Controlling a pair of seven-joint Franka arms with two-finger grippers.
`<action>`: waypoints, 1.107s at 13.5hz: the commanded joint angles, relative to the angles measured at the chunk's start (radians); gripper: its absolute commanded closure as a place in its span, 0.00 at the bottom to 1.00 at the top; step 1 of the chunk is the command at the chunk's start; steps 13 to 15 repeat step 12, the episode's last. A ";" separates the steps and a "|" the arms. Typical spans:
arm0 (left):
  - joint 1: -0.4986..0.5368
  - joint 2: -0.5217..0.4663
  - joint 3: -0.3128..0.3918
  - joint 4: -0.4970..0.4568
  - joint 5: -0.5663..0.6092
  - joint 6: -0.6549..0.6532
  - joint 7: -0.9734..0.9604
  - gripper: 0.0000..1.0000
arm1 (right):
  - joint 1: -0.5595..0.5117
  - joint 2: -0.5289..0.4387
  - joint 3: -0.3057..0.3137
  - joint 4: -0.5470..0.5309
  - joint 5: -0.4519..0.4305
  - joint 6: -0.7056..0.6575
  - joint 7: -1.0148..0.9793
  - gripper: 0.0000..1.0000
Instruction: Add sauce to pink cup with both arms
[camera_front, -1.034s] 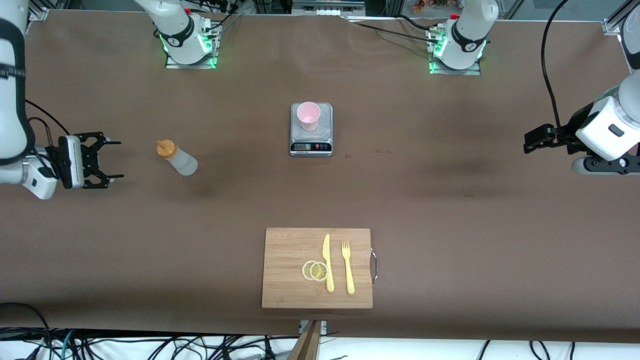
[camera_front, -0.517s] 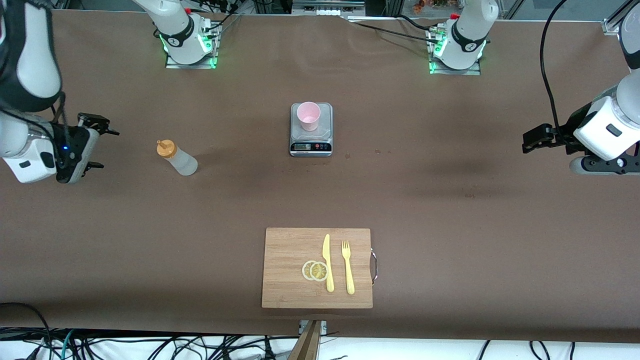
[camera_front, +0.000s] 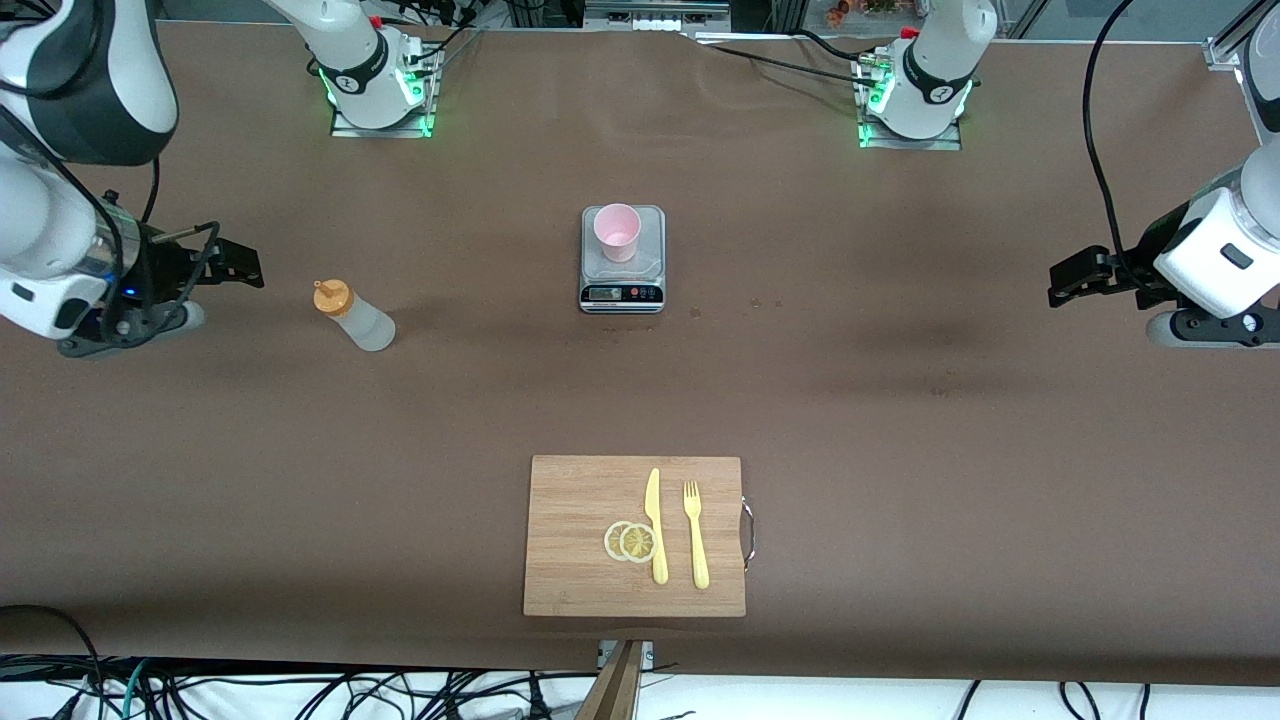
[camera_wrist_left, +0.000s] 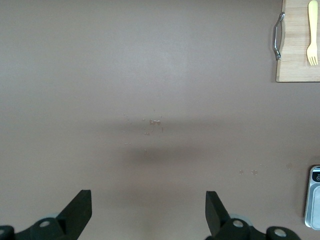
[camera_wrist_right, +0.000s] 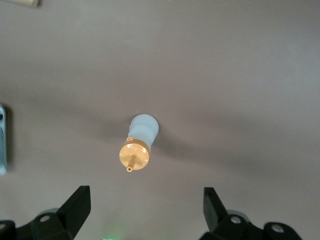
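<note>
Brown table (camera_front: 900, 420): scale (camera_front: 622, 262) near centre, sauce bottle (camera_front: 355, 316) at its 9 o'clock, standing upright, wooden cutting board (camera_front: 580, 540) at its 6 o'clock, well apart.

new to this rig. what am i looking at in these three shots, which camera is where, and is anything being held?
Two white robot arms work at a brown table. The wide shot comes from a high camera facing them; the other two come from cameras on each arm's wrist, looking down past the black fingers.

The right gripper is open above the table beside the sauce, a squeeze bottle with an orange cap standing upright; its wrist view looks down on that bottle. The left gripper is open over bare table at its own end.

The pink cup stands on a small scale mid-table. Nearer the camera, a cutting board carries lemon slices, a knife and a fork.

Nothing is held.
</note>
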 joint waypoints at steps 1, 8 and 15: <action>-0.006 0.022 0.007 0.040 -0.012 -0.013 0.010 0.00 | -0.008 -0.082 -0.009 -0.011 -0.016 -0.015 0.187 0.00; -0.006 0.027 0.007 0.040 -0.009 -0.013 0.010 0.00 | -0.017 -0.093 -0.067 0.087 -0.018 -0.101 0.186 0.00; -0.005 0.027 0.007 0.040 -0.007 -0.015 0.010 0.00 | -0.017 -0.093 -0.068 0.084 -0.021 -0.101 0.188 0.00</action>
